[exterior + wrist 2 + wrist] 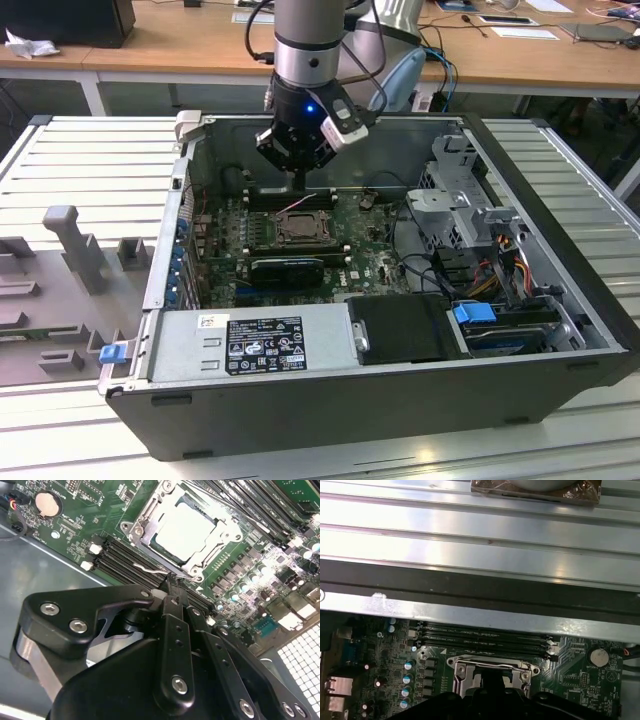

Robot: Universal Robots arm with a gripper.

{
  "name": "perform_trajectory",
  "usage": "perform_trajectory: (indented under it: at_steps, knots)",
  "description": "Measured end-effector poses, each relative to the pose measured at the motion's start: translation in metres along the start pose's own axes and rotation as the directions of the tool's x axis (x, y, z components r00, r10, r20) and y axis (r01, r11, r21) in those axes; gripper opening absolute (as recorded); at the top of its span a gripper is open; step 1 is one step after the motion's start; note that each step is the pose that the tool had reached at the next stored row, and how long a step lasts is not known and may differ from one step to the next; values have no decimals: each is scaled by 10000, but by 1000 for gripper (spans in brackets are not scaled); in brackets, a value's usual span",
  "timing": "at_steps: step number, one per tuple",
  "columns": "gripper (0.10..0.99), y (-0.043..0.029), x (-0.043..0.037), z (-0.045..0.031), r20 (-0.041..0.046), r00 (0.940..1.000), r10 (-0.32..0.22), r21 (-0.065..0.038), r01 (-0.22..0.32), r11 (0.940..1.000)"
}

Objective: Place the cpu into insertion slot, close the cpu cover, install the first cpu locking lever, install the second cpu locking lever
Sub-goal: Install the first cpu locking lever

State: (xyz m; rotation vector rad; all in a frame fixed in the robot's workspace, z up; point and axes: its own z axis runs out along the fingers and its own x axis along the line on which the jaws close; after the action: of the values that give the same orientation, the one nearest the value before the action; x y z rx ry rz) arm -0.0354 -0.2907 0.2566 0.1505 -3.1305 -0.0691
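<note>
Hand (172, 582) seemingly at cover (145, 517) edge

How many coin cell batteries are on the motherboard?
1. A round silvery coin cell battery sits on the green motherboard apart from the cpu cover, seen in both wrist views; others may be hidden.

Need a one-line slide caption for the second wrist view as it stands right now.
Gripper at a wire locking lever beside the insertion slot, cpu seated under the closed cpu cover.
</note>
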Motion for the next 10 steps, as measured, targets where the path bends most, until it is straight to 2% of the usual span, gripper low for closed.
perform_trajectory:
  at_steps: [6,7,10]
  knots:
    - [106,-5,-49,8,1,10000,6,-3,-6,10000]
    - [106,-7,-54,11,4,10000,13,-38,-13,10000]
    - [106,-15,-61,25,28,10000,85,-263,-84,9996]
